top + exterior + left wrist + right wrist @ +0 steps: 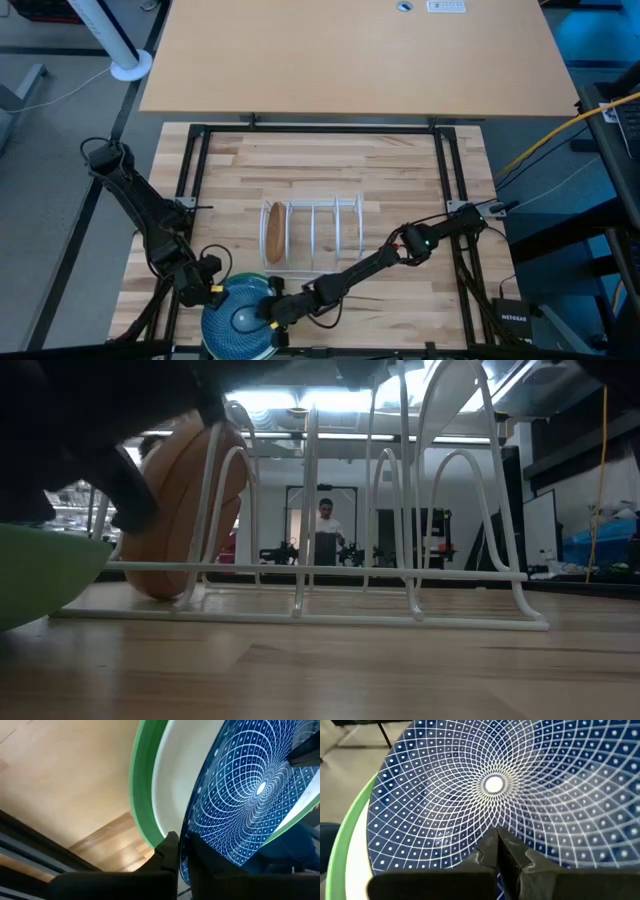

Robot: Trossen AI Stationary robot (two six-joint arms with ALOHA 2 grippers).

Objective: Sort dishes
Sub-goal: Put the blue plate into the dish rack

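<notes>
A stack of plates lies at the table's near edge: the dark blue plate (240,318) with a white line pattern on top, the white plate (175,785) under it, the green plate (137,795) at the bottom. The tan-brown plate (272,232) stands on edge in the leftmost slot of the white rack (318,235). My left gripper (213,290) is at the stack's far-left rim. My right gripper (276,311) is shut, and its tips are over the blue plate's right side (495,785). My left gripper pinches the blue plate's rim (189,832) between its two fingers, one finger (167,851) on the side of the white plate, the other on the patterned face. It comes from the table's left. The plate's other parts lie on the stack. My right gripper's shut fingertips (490,847) stand over the blue plate's patterned face (470,827), coming from the table's right and slanting down. I cannot tell whether they touch it.
The rack's other slots (340,230) hold nothing. Bare wood lies to the rack's right (420,290) and far side. The stack overhangs the table's near edge. A black frame (200,160) borders the tabletop. A person (325,520) stands in the room far behind.
</notes>
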